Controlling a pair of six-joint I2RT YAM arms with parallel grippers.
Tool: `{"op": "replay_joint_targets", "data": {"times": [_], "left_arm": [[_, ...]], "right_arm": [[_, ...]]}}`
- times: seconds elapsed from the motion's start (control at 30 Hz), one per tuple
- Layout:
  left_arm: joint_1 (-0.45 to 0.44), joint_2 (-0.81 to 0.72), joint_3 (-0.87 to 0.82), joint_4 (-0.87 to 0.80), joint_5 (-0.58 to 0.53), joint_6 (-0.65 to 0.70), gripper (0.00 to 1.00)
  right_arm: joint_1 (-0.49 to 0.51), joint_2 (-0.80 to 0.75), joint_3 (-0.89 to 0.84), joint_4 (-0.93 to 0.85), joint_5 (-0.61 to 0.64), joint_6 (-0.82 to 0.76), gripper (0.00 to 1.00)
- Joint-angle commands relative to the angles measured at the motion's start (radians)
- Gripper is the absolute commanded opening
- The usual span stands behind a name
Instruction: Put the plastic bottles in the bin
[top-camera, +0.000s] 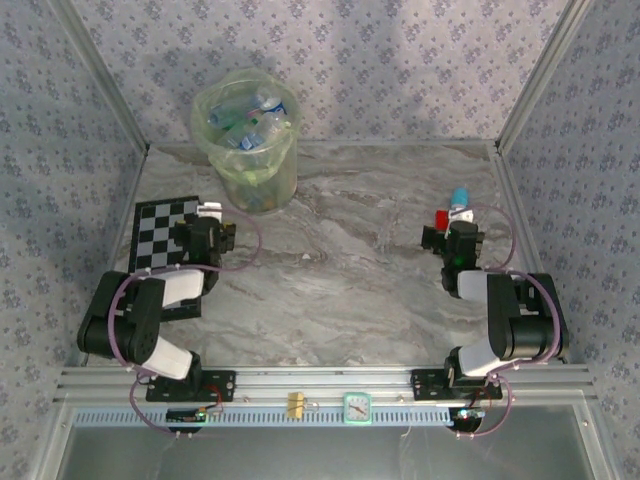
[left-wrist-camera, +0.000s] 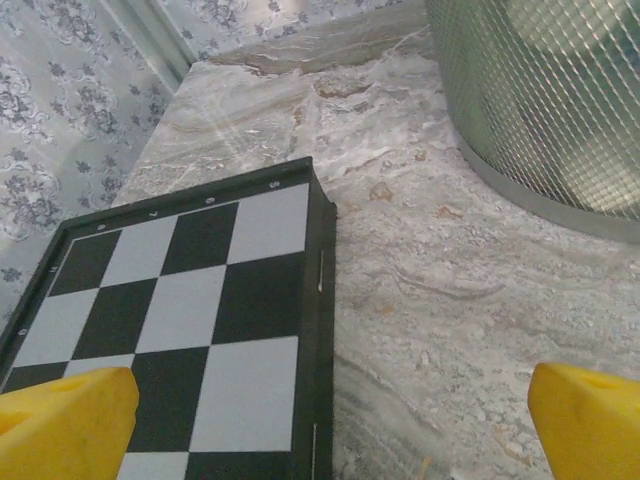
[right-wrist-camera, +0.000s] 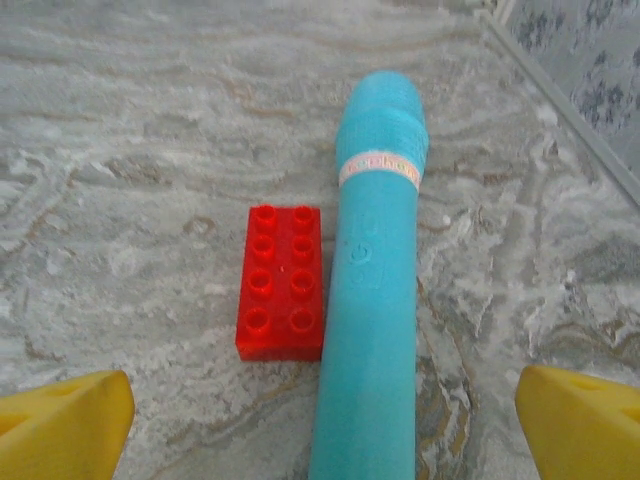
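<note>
Every bottle (top-camera: 245, 112) I see lies in the bin (top-camera: 262, 185); left gripper (left-wrist-camera: 330, 420) and right gripper (right-wrist-camera: 325, 415) gape empty, so I'd leave the tube (right-wrist-camera: 375, 260) alone.

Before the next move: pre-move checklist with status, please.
1. Is the left hand open and empty: ok.
2. Is the right hand open and empty: ok.
3. Is the bin upright with bottles inside: ok.
4. Is there a bottle under the right hand: not ok; a red block and a cyan tube lie there.
5. Is there a bottle under the left hand: not ok; the chessboard lies below, and the bin's wall is ahead.
6. Are all bottles binned: cannot tell; the count inside is unclear.
</note>
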Motion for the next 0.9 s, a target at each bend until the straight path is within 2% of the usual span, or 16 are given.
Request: {"op": "replay_joint_targets", "data": {"times": [0.0,0.07,0.17,0.23,0.27,0.3,0.33,0.37,0.43,0.5,0.87], "left_arm": [[0.018,-0.009,-0.051,0.160,0.073,0.027,1.00],[0.032,-0.022,-0.094,0.224,0.090,0.012,1.00],[0.092,-0.030,-0.164,0.335,0.145,-0.051,1.00],[0.156,0.017,-0.201,0.425,0.213,-0.118,1.00],[0.167,0.076,-0.213,0.535,0.213,-0.118,1.00],[0.166,0.082,-0.211,0.544,0.210,-0.112,1.00],[0.161,0.036,-0.192,0.416,0.212,-0.119,1.00],[0.162,0.021,-0.175,0.375,0.225,-0.119,1.00],[0.158,0.064,-0.161,0.419,0.201,-0.109,1.00],[0.161,0.037,-0.124,0.296,0.212,-0.121,1.00],[0.169,0.046,-0.106,0.275,0.231,-0.119,1.00]], "right_arm": [[-0.005,0.053,-0.066,0.244,0.010,-0.018,1.00],[-0.003,0.031,-0.049,0.164,0.021,-0.012,1.00],[0.000,0.033,-0.050,0.180,0.027,-0.015,1.00],[0.002,0.035,-0.051,0.183,0.030,-0.017,1.00],[0.002,0.035,-0.052,0.186,0.030,-0.017,1.00],[0.001,0.036,-0.053,0.189,0.031,-0.018,1.00],[0.002,0.034,-0.052,0.185,0.030,-0.017,1.00],[0.001,0.035,-0.053,0.188,0.031,-0.018,1.00],[0.001,0.036,-0.053,0.188,0.030,-0.018,1.00],[0.001,0.035,-0.053,0.188,0.032,-0.018,1.00],[0.002,0.035,-0.049,0.183,0.032,-0.018,1.00]]}}
